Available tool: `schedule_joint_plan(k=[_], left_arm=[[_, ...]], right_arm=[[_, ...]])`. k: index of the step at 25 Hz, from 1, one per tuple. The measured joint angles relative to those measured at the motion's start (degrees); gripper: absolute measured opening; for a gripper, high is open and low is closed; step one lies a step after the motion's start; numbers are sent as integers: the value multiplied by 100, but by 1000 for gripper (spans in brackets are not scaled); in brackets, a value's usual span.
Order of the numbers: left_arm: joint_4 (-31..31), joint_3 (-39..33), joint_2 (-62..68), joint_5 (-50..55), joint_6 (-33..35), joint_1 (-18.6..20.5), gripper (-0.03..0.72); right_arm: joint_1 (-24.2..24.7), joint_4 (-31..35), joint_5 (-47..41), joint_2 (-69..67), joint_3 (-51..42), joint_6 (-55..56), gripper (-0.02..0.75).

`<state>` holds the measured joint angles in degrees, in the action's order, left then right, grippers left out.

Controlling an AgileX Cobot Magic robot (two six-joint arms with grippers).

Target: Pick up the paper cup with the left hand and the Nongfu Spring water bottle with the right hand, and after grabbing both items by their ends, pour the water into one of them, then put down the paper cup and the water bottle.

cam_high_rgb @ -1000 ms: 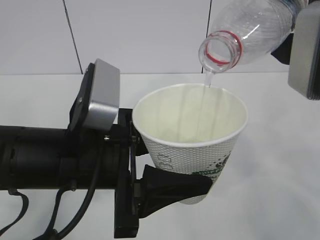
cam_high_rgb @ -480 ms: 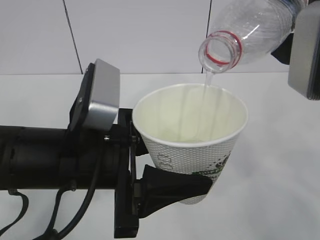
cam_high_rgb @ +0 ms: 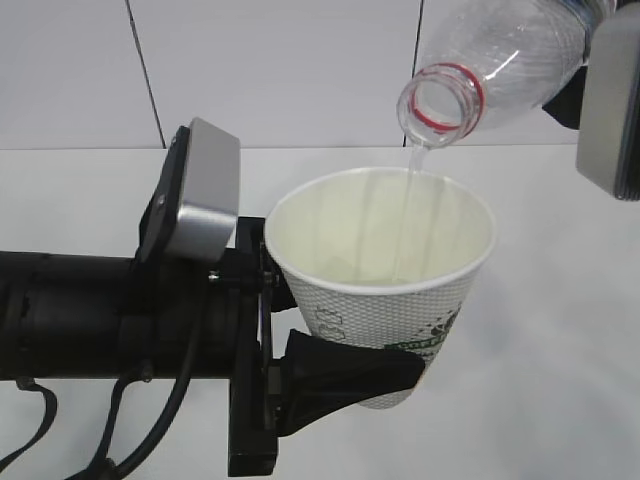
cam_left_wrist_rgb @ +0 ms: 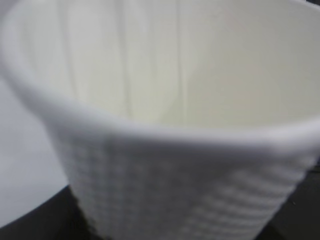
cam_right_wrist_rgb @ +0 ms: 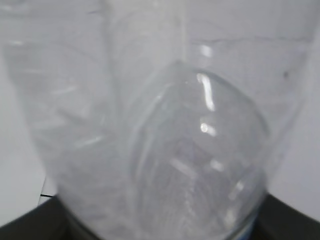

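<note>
Left hand (cam_high_rgb: 340, 375) at 7 o'clock clamps the paper cup (cam_high_rgb: 385, 285) low on its wall, cup upright (centre frame). Water (cam_high_rgb: 408, 210) streams in from the Nongfu Spring water bottle (cam_high_rgb: 495, 65), tilted at 1 o'clock, gripped by the right hand (cam_high_rgb: 610, 110).

No legible text anywhere. The paper cup (cam_high_rgb: 385, 290) carries green and grey printed marks low on its outer wall, partly hidden behind the black claw finger (cam_high_rgb: 350, 375); the shapes suggest letters or a logo but are too small and cut off to read. In the left wrist view the cup wall is blurred, only an embossed dot texture showing. The bottle (cam_high_rgb: 490, 65) shows just a red neck ring (cam_high_rgb: 445, 100), no label readable; the right wrist view gives only clear plastic.
</note>
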<state>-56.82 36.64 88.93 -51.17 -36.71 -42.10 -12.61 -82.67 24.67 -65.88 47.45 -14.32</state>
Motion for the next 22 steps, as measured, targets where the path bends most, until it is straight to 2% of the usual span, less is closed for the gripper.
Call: schedule_joint_plan(k=[22], left_arm=[[0, 0, 0, 4, 9, 0, 486]], right_arm=[[0, 0, 0, 0, 0, -22, 438]])
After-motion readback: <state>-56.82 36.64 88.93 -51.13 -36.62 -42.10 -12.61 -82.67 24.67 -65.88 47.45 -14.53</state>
